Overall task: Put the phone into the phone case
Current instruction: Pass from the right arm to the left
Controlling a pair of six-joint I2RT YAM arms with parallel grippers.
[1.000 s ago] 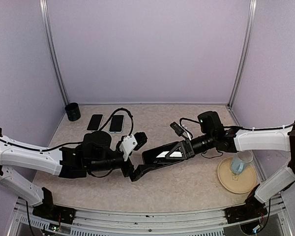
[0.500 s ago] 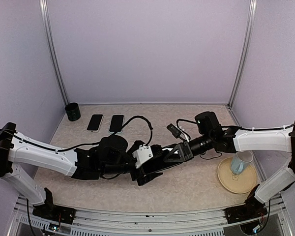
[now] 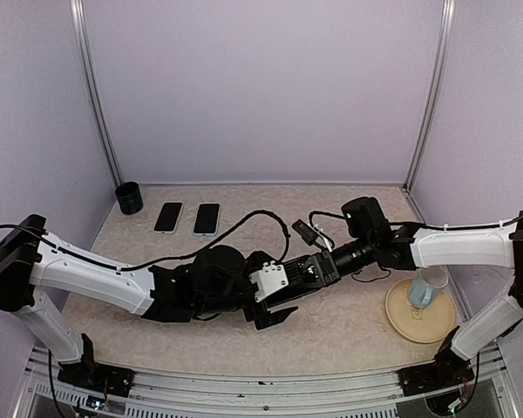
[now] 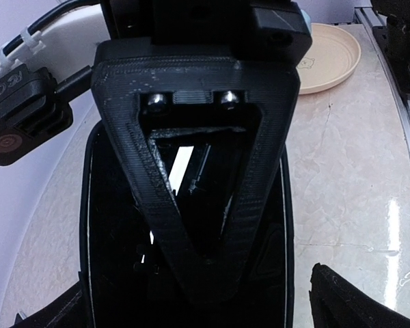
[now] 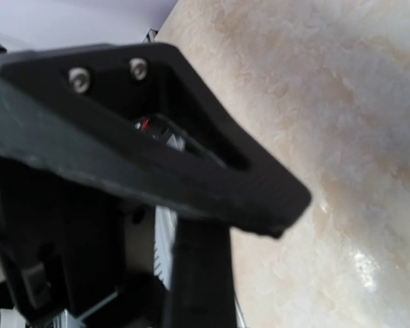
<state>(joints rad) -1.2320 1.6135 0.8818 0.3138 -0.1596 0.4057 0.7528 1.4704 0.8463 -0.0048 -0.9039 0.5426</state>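
Black phone (image 4: pixel 113 232), long axis along right tool (image 3: pixel 301 273) (tight on it)

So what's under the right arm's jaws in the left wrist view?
A glossy black slab, clamped in the shut jaws; phone or case, I cannot tell. The upper finger covers its middle, and the table beneath is hidden there.

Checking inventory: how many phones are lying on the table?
2: a black phone and a light-edged phone, side by side at the back left. A dark slab clamped in the right gripper may be a third.
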